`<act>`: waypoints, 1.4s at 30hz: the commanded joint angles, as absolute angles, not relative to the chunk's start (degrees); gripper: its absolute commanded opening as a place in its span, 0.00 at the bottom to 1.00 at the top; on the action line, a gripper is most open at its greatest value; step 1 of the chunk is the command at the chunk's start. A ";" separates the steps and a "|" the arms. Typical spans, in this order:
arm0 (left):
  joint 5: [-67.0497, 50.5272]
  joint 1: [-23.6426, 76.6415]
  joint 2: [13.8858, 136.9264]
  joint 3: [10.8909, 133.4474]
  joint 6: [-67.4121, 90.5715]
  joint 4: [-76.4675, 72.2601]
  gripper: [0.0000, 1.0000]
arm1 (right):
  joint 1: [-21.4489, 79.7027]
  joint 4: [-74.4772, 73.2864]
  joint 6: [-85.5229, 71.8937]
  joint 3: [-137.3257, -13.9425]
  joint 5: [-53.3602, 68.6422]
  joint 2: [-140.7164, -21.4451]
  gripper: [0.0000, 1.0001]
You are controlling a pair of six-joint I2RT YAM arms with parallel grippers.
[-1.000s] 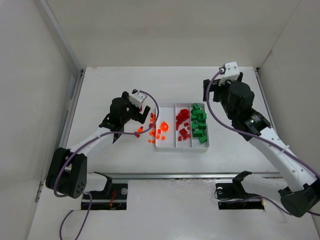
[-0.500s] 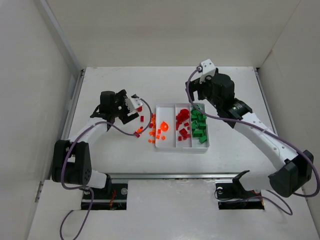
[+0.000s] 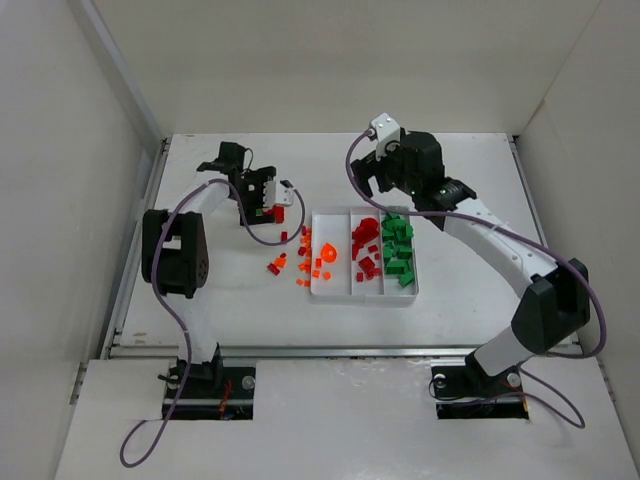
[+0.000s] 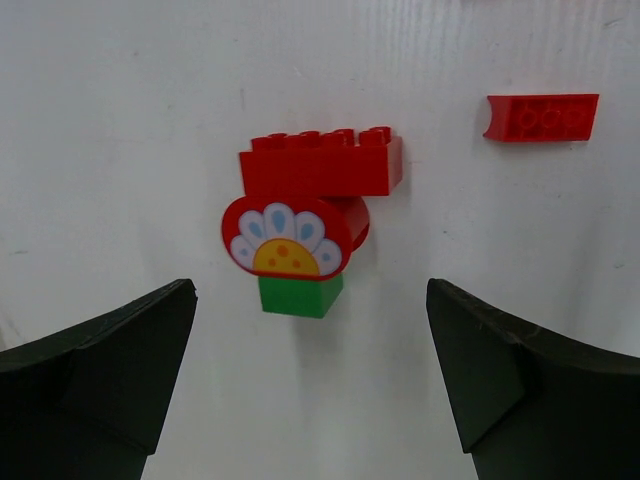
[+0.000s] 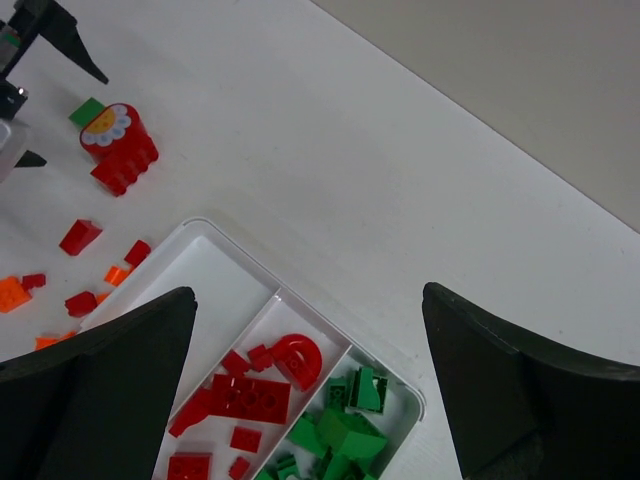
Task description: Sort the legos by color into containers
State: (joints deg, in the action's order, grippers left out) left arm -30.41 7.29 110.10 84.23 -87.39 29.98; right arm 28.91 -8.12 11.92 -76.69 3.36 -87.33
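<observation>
My count: two tools, left tool (image 4: 308,290) and right tool (image 5: 308,292). One tray (image 3: 365,294), three compartments (image 3: 325,282): a few orange legos (image 3: 326,253), ten-ish red legos (image 3: 365,240), green legos (image 3: 398,245) too heaped to count. One three-piece clump (image 4: 300,210) toward the far-left corner of the counter (image 3: 220,290). Roughly ten loose bits (image 3: 303,268) left of the tray.

tray (image 5: 205,280) cut off below, green brick (image 4: 300,296) half-hidden
</observation>
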 commanded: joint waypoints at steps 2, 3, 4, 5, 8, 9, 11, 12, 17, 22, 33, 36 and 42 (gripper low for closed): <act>-33.13 7.47 114.15 89.20 -92.02 41.39 0.99 | 27.52 -4.83 14.15 -82.35 8.34 -90.43 1.00; -32.44 8.17 114.95 89.91 -92.02 42.70 0.99 | 27.51 -4.83 14.15 -82.88 8.96 -90.96 1.00; -32.43 8.17 115.83 90.61 -92.02 43.24 0.99 | 26.99 -4.83 14.15 -83.92 9.57 -91.84 1.00; -32.43 8.17 116.62 92.01 -92.02 43.24 0.99 | 26.98 -4.83 14.15 -83.94 10.19 -91.85 1.00; -33.04 8.70 119.26 94.56 -87.83 41.58 0.99 | 26.46 -4.83 14.15 -85.25 12.03 -93.08 1.00; -33.05 8.70 119.79 95.09 -86.67 40.88 0.99 | 26.46 -4.83 14.15 -85.25 12.04 -93.08 1.00; -33.05 8.70 120.59 95.62 -85.96 39.56 0.99 | 26.46 -4.83 14.15 -85.25 12.66 -94.30 1.00; -33.05 8.70 121.11 95.62 -85.43 39.03 0.99 | 26.46 -4.83 14.15 -85.25 13.27 -94.31 1.00; -31.91 9.23 122.26 95.10 -84.55 37.35 0.99 | 26.46 -4.83 14.15 -85.78 14.50 -94.83 1.00; -30.67 9.23 123.57 96.50 -86.13 39.19 0.79 | 26.46 -5.36 14.15 -86.31 15.03 -94.83 1.00; -29.10 9.23 124.19 95.98 -90.88 41.49 0.81 | 26.46 -7.11 14.15 -85.25 15.03 -93.69 1.00; -29.09 9.23 124.19 95.98 -90.88 41.48 0.80 | 26.46 -7.12 14.15 -84.73 15.03 -93.16 1.00; -29.96 8.70 122.70 95.28 -93.50 42.71 0.80 | 26.46 -7.65 13.62 -84.73 15.03 -92.55 1.00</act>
State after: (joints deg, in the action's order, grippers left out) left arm -30.13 8.97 124.05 96.79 -90.06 37.36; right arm 26.70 -8.56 13.74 -83.53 13.98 -94.59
